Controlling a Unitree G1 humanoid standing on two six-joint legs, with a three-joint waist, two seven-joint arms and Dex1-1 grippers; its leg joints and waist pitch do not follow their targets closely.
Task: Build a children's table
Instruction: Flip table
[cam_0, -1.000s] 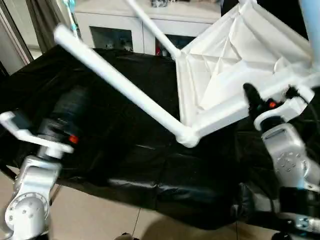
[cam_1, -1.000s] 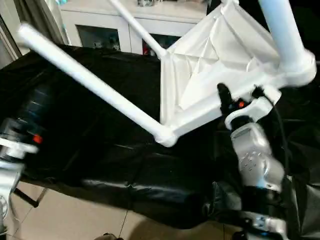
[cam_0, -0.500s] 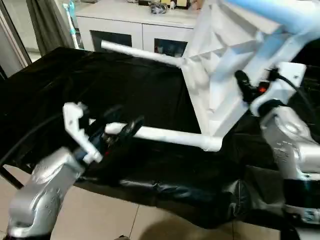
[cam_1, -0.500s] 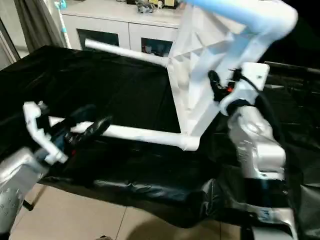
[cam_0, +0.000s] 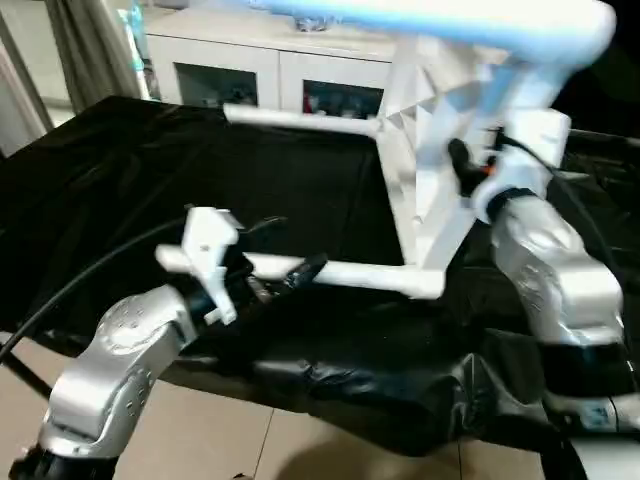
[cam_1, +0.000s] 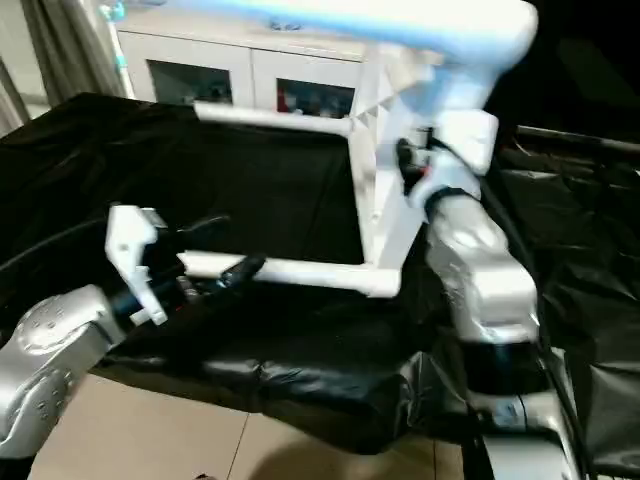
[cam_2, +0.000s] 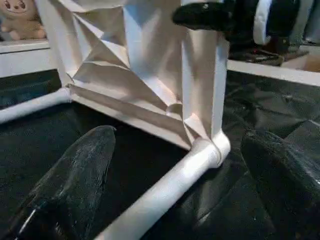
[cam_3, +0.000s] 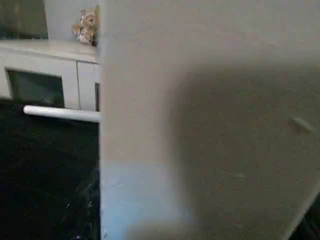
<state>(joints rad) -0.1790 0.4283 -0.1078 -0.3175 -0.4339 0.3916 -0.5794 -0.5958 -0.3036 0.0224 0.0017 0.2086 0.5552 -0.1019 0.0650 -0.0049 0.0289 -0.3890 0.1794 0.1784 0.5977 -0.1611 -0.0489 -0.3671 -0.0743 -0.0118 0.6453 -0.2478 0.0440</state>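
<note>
The children's table's white tabletop (cam_0: 425, 190) stands on its edge on the black-covered bench, ribbed underside (cam_2: 130, 55) facing my left arm. Three legs are plugged in. The near leg (cam_0: 370, 275) lies level just above the cloth, a far leg (cam_0: 300, 118) points left, and an upper leg (cam_0: 450, 22) runs across the top. My left gripper (cam_0: 288, 248) is open, its black fingers (cam_2: 75, 180) well above the near leg (cam_2: 165, 195) without touching it. My right gripper (cam_0: 462, 165) is shut on the tabletop's upright rim (cam_2: 202, 75).
A black cloth (cam_0: 120, 170) covers the bench, and its front edge drops to a tiled floor (cam_0: 250, 440). A white cabinet with glass doors (cam_0: 260, 70) stands behind, with a plush toy (cam_2: 20, 17) on it. A black cable trails from my left wrist.
The tabletop has swung from a tilt to standing on edge, and its legs now lie level. My left gripper has come in from the left and now is above the near leg.
</note>
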